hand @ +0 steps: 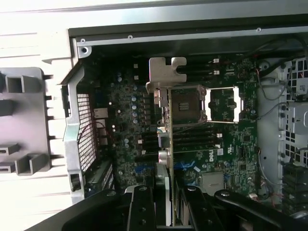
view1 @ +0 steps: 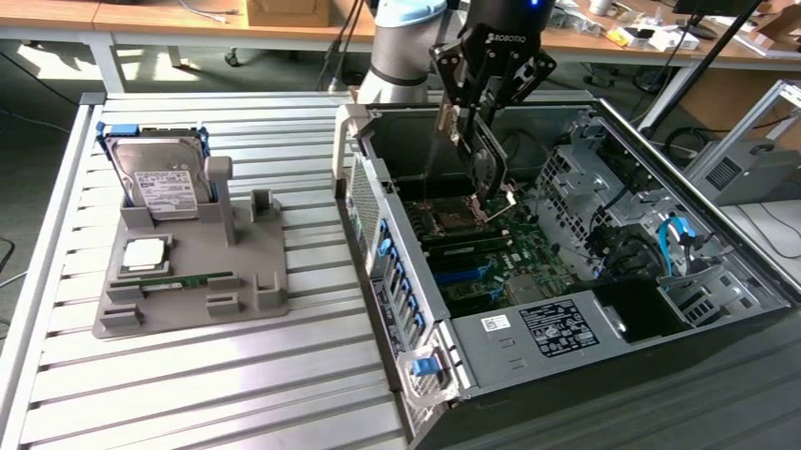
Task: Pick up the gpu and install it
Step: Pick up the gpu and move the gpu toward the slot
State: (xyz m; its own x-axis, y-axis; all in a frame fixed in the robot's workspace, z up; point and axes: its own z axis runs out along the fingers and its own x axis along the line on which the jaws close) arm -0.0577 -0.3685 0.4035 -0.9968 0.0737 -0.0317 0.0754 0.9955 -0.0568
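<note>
Exterior view first: we see the gpu (view1: 486,161) in the upper middle of the frame, a dark card hanging on edge with its thin silvery bracket (view1: 441,145) on the side toward the exterior view's left. The gripper (view1: 482,98) is clamped on the card's upper edge, a finger on either face. In the wrist view we look down along the card, where it runs as a thin edge between the two black fingers (hand: 143,209), and the bracket's bent tab lies at the far end.

The card hangs inside the open computer case (view1: 390,272), which lies on its side across the middle and the exterior view's right of the frame. Below the card we see the motherboard (view1: 507,267) and its open processor socket (view1: 453,217). We cannot tell whether the card's lower edge touches anything.

Well apart, at the exterior view's left, a grey holder (view1: 188,305) rests on the slatted table (view1: 225,394). It carries a hard drive (view1: 163,178) standing at its back, a square processor chip (view1: 144,251) and a green memory stick (view1: 175,279) lying flat.
</note>
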